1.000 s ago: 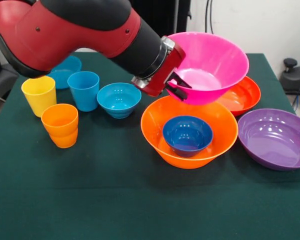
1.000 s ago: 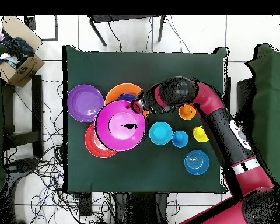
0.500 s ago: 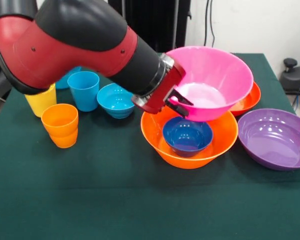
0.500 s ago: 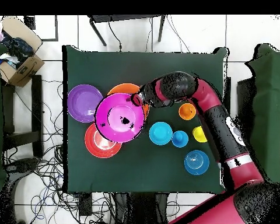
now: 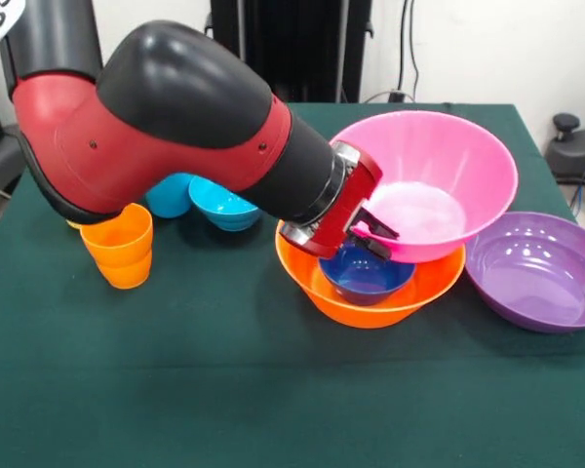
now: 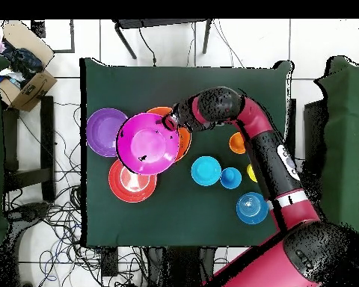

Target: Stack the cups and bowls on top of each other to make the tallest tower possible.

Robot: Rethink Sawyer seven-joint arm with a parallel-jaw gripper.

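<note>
Gripping the near rim of the large pink bowl (image 5: 431,180), the gripper (image 5: 369,232) holds it tilted above the large orange bowl (image 5: 366,292), over that bowl's far side. The small dark blue bowl (image 5: 363,274) sits inside the orange one, partly under the pink bowl. From overhead, the pink bowl (image 6: 148,142) covers most of the orange bowl, and the wide red-orange bowl (image 6: 128,183) lies on the green table (image 6: 212,90) just beside it. The wide purple bowl (image 5: 538,270) rests near the table's edge. The orange cup (image 5: 120,245), small teal bowl (image 5: 219,203) and light blue cup (image 6: 230,178) stand apart, toward the opposite edge.
</note>
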